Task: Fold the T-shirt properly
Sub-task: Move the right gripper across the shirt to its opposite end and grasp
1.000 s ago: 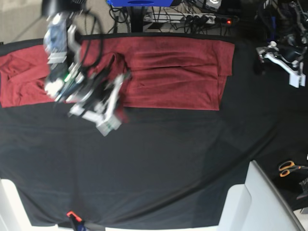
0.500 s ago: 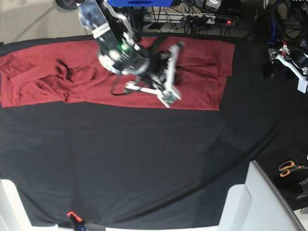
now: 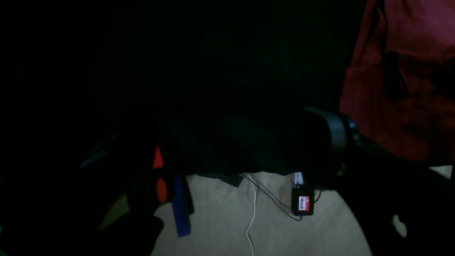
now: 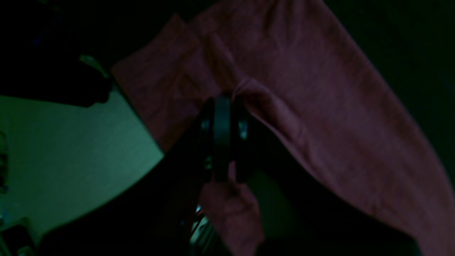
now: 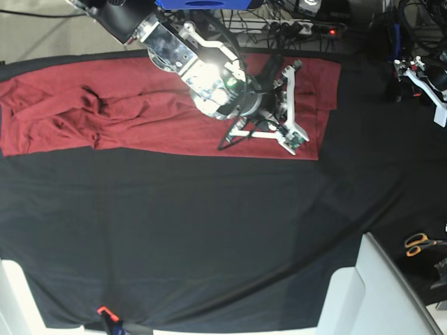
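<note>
The maroon T-shirt (image 5: pixel 140 118) lies spread along the far side of the table, wrinkled at its left part. My right arm reaches across it, and the right gripper (image 5: pixel 290 73) sits over the shirt's right end, pointing down and toward the front right. In the right wrist view the right gripper (image 4: pixel 222 103) is shut, with a ridge of the T-shirt (image 4: pixel 320 106) pinched at its tips. My left gripper (image 5: pixel 422 77) hangs open beyond the shirt at the far right, holding nothing. The left wrist view is very dark and shows only an edge of the T-shirt (image 3: pixel 401 89).
A black cloth sheet (image 5: pixel 209 237) covers the table. Orange-handled scissors (image 5: pixel 419 244) lie at the right edge, near a white block (image 5: pixel 370 293) at the front right. A power strip (image 5: pixel 279 28) and cables run behind the table. An orange clip (image 5: pixel 105 312) sits at the front edge.
My right arm has swept from the shirt's left part across to its right end, staying shut. The wrinkles at the left stayed behind. The left gripper shifted slightly toward the right edge.
</note>
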`<state>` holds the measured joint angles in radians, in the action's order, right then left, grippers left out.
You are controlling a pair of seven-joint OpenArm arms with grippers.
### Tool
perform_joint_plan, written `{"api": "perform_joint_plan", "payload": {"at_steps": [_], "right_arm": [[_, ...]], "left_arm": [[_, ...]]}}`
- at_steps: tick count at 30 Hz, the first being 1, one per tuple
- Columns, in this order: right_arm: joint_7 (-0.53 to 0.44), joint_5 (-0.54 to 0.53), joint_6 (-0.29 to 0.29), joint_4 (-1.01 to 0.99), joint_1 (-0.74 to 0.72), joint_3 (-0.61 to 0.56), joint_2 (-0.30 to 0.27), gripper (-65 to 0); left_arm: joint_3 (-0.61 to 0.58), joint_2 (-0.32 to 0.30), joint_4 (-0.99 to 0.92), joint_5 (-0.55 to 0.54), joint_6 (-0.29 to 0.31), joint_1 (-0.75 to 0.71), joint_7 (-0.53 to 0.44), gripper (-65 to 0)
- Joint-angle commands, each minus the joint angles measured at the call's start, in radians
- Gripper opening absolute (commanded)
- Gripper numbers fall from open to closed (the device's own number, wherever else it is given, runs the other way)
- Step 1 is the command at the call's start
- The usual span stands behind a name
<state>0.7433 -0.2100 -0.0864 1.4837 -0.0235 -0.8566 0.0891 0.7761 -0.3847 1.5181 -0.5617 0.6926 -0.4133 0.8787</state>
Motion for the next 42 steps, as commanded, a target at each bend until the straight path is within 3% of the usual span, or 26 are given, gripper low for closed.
{"api": "perform_joint_plan", "payload": {"at_steps": [1, 26, 32, 36, 42], "right_arm": [[-0.037, -0.010, -0.005, 0.005, -0.022, -0.017, 0.022, -65.0], [-0.259, -0.012, -0.006, -0.162, -0.062, -0.046, 0.033, -65.0], [-0.262, -0.012, -0.006, -0.170, -0.062, -0.049, 0.033, -65.0], [-0.264, -0.012, -0.005, -0.170, -0.076, -0.111, 0.039, -65.0], [-0.298, -0.107, 0.073, -0.202, -0.117, -0.189, 0.039, -65.0]], "left_arm": [[0.009, -0.020, 0.014, -0.014, 0.006, 0.000, -0.019, -7.2], [0.009, -0.015, 0.014, -0.014, 0.006, 0.000, -0.019, -7.2], [0.009, -0.015, 0.014, -0.014, 0.006, 0.000, -0.019, -7.2], [0.007, -0.015, 0.014, -0.014, 0.006, 0.003, -0.019, -7.2], [0.007, -0.015, 0.014, -0.014, 0.006, 0.000, -0.019, -7.2]]}}
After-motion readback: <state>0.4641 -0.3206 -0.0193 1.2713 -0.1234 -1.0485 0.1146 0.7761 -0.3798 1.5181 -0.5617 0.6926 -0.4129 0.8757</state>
